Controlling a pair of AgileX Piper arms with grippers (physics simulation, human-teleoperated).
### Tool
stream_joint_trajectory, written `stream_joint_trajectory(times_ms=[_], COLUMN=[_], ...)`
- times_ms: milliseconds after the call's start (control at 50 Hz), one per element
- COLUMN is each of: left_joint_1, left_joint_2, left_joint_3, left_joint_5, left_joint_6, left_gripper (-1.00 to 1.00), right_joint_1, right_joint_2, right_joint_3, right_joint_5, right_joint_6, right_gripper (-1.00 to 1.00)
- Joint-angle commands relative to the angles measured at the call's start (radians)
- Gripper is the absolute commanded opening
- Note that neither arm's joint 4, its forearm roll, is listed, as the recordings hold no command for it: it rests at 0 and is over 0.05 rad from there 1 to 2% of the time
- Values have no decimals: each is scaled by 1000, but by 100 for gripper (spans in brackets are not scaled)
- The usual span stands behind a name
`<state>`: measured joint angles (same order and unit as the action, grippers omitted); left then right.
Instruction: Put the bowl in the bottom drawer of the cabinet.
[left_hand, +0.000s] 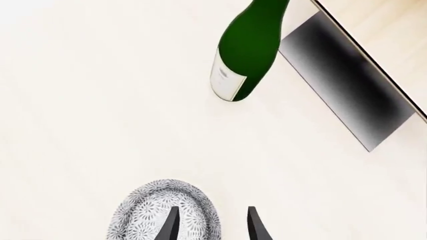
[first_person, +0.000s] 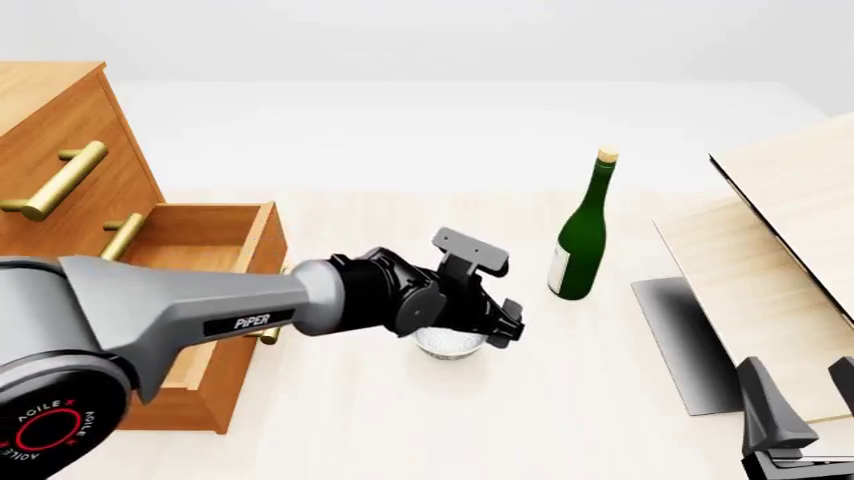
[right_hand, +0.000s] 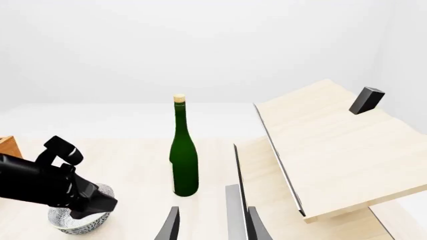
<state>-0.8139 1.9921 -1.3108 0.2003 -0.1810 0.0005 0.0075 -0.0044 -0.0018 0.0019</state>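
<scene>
The speckled white bowl sits on the table in front of the cabinet; it also shows in the wrist views. My left gripper hangs just over the bowl, open, with one finger above its inside and the other outside its rim. The midpoint of that gripper lies at the bowl's edge. The bottom drawer stands pulled out, its inside bare. My right gripper waits open near the front right, holding nothing.
A green bottle stands upright just right of the bowl. Pale plywood boards slope over the table's right side. The two upper drawers are shut, their brass handles sticking out.
</scene>
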Motion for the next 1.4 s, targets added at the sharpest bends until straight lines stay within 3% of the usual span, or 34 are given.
stream_joint_trajectory(times_ms=[20, 1400], left_joint_1=[-4, -13], left_joint_2=[9, 115], left_joint_3=[6, 45], left_joint_5=[-9, -123], left_joint_6=[-20, -92], left_gripper=[100, 100], right_joint_1=[0, 0], right_joint_2=[0, 0], right_joint_3=[0, 0], right_joint_5=[0, 0], right_joint_6=[0, 0], right_gripper=[100, 100])
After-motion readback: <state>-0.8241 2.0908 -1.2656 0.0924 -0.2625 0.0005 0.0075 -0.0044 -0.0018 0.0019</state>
